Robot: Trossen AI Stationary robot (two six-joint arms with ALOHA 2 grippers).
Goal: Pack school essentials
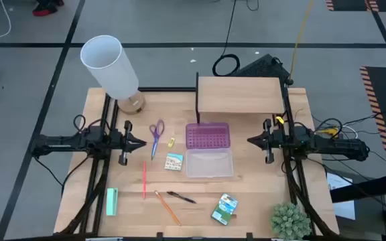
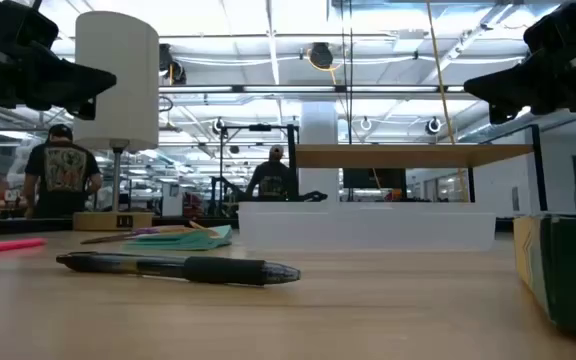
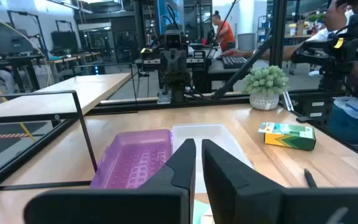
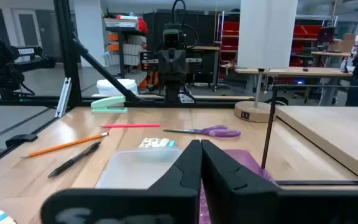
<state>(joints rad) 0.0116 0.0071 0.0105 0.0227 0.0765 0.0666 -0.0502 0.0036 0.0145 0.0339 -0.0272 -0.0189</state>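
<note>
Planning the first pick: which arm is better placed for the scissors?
Left, probably. The purple-handled scissors lie just beside the left gripper, on its side of the open case. The right gripper waits across the case. Both look shut and empty.

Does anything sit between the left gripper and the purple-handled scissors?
Nothing visible does. In the high view the left gripper hovers beside the purple-handled scissors, with only bare table between them. The right gripper waits beyond the clear case.

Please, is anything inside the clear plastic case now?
Nothing shows inside the clear case; its purple lid lies open beside it. The low view shows only its frosted wall, hiding the floor.
</note>
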